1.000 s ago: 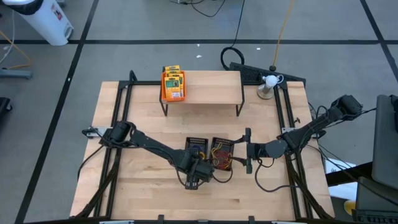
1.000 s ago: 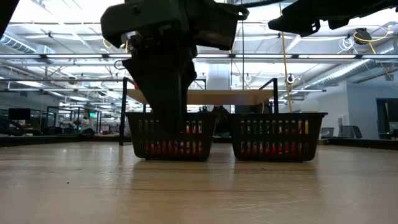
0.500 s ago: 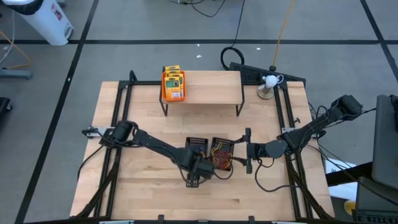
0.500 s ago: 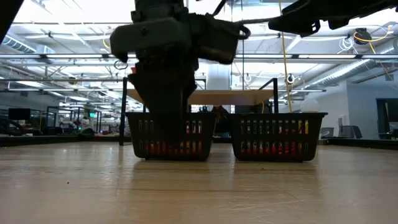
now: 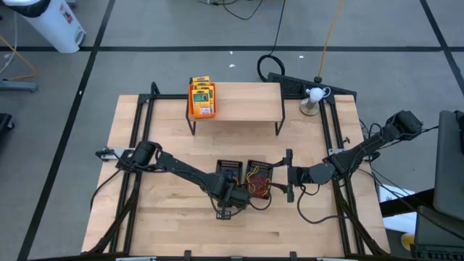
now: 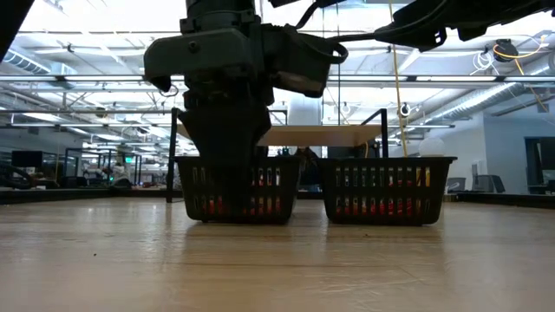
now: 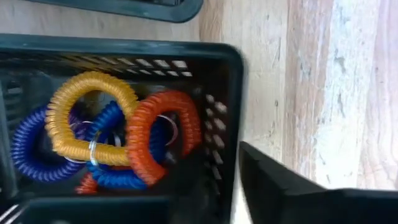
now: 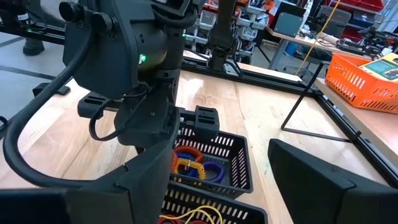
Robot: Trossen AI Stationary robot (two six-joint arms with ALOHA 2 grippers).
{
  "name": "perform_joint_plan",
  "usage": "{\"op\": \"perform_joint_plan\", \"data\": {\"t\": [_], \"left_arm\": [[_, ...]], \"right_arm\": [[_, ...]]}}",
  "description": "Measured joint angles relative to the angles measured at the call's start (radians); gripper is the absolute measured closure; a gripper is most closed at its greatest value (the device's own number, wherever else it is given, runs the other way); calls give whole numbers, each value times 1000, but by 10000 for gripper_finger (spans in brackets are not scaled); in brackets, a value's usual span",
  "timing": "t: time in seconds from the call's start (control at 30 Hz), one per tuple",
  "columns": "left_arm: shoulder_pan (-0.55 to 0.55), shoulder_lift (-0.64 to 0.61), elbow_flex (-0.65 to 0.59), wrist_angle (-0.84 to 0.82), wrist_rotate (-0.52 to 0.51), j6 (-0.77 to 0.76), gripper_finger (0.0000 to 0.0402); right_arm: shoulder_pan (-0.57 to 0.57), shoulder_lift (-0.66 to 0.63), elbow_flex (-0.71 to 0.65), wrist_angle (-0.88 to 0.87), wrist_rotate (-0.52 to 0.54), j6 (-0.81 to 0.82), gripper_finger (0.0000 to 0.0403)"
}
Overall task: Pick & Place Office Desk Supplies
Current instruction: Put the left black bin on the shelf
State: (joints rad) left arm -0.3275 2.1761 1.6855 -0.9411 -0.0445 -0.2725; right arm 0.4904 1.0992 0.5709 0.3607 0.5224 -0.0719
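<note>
- High view: the left gripper (image 5: 226, 205) is at the near edge of the left black bin (image 5: 229, 173) in the table's middle; the right black bin (image 5: 259, 178), holding red and yellow loops, sits just beside it. The right gripper (image 5: 289, 174) waits beside that second bin. An orange bin (image 5: 201, 101) with yellow-and-green packs (image 5: 204, 93) stands on the wooden shelf (image 5: 243, 101) at the far side.
- Low view: the left gripper's dark body hangs in front of the left black bin, reaching down to its wall; its jaws are hidden here, so I cannot tell whether they are clenched or released.
- Left wrist view: coiled loops lie piled in the bin, a yellow loop (image 7: 87, 118), an orange-red loop (image 7: 163, 134) and blue loops (image 7: 31, 152) overlapping. One dark finger (image 7: 280, 183) shows outside the bin wall; the gripper is closing on that wall.
- Right wrist view: the right gripper's fingers (image 8: 323, 180) stand wide apart, released, holding nothing, looking toward the left arm over the bins.
</note>
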Motion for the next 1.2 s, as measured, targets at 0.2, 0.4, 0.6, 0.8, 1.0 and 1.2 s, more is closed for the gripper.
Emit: {"op": "perform_joint_plan", "data": {"t": [0.2, 0.4, 0.6, 0.8, 1.0, 1.2], "left_arm": [[0, 0, 0, 0, 0, 31, 391], [2, -10, 0, -38, 15, 52, 400], [15, -82, 0, -83, 5, 34, 401], [34, -222, 1, -80, -62, 24, 401], [72, -364, 1, -81, -127, -3, 401], [129, -457, 1, -80, -166, 0, 401]], "right_arm": [[0, 0, 0, 0, 0, 0, 145], [0, 0, 0, 0, 0, 0, 145], [0, 0, 0, 0, 0, 0, 145], [0, 0, 0, 1, 0, 0, 145], [0, 0, 0, 2, 0, 0, 145], [0, 0, 0, 5, 0, 0, 145]]}}
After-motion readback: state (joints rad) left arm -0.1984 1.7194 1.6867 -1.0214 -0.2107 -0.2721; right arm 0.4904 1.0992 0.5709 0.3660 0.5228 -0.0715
